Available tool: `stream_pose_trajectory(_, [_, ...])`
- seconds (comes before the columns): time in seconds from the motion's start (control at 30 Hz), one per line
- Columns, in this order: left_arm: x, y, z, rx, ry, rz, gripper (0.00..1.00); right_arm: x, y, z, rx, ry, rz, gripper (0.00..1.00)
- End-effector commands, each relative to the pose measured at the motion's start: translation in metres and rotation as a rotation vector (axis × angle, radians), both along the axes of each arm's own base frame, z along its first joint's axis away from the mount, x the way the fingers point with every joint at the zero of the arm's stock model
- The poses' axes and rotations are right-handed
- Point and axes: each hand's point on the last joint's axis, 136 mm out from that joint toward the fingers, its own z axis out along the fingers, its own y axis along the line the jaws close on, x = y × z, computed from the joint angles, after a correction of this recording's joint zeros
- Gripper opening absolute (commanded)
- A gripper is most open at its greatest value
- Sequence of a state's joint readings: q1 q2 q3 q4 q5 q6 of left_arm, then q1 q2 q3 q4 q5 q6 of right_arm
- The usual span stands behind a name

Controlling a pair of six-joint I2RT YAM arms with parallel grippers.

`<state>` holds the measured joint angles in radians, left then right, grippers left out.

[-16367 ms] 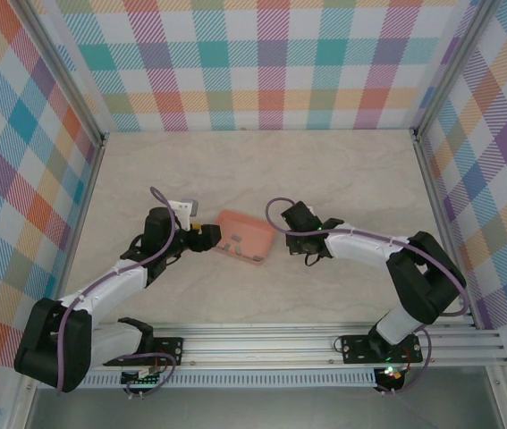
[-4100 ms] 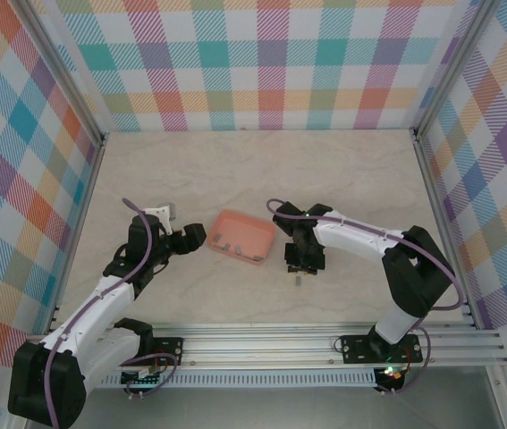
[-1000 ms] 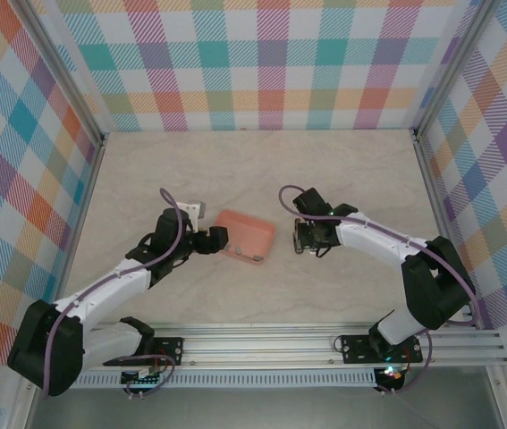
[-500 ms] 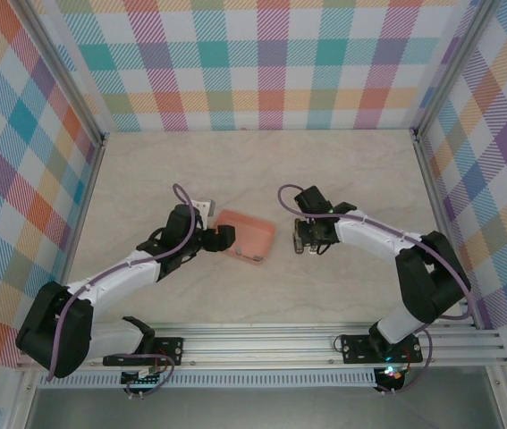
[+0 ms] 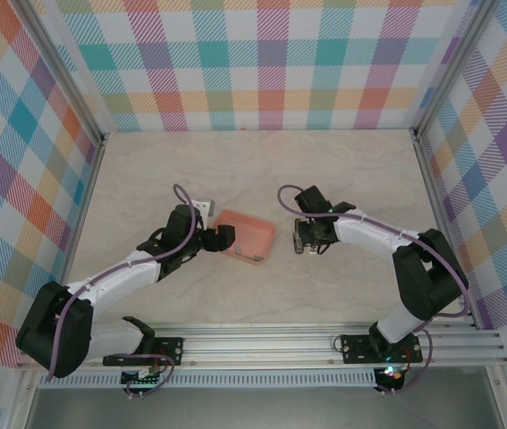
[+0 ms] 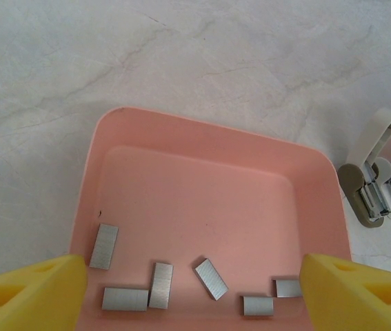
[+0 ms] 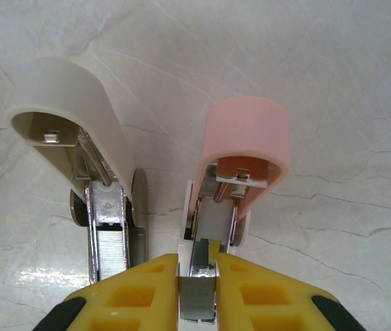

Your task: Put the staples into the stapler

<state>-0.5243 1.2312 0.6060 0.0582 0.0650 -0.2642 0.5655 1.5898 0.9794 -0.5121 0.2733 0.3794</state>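
Observation:
The salmon-pink tray (image 6: 209, 172) holds several small grey staples (image 6: 211, 278) along its near side. My left gripper (image 6: 194, 276) is open, its yellow fingers (image 6: 29, 293) straddling the tray's near edge; from above it sits at the tray's left end (image 5: 226, 237). Two staplers lie open on the table, a whitish one with spring and metal channel (image 7: 105, 221) beside a pink one. My right gripper (image 7: 198, 276) is shut on a staple strip (image 7: 197, 303), held just behind the pink stapler's open metal channel. The staplers (image 6: 378, 186) also appear right of the tray.
Marbled tabletop (image 5: 253, 170) stretches free behind the tray. Plaid walls (image 5: 262, 63) enclose the back and sides, and the aluminium rail (image 5: 262, 344) carrying the arm bases runs along the near edge. The right gripper (image 5: 305, 239) hovers a little right of the tray (image 5: 251, 234).
Over the last second my left gripper shifted only slightly at the tray's left end. The right gripper has held nearly still at the pink stapler.

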Motion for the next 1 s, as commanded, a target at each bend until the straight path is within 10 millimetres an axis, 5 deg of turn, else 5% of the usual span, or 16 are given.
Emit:
stream_pose_trajectory(0.0, [0.0049, -0.0055, 0.0126, 0.001, -0.039, -0.011, 0.81, -0.0005, -0.0060, -0.0063, -0.020, 0.005, -0.007, 0.18])
stream_pose_trajectory(0.97, [0.0047, -0.0062, 0.0118, 0.001, -0.035, -0.012, 0.81, -0.0046, -0.0048, -0.0148, -0.004, 0.026, -0.019, 0.18])
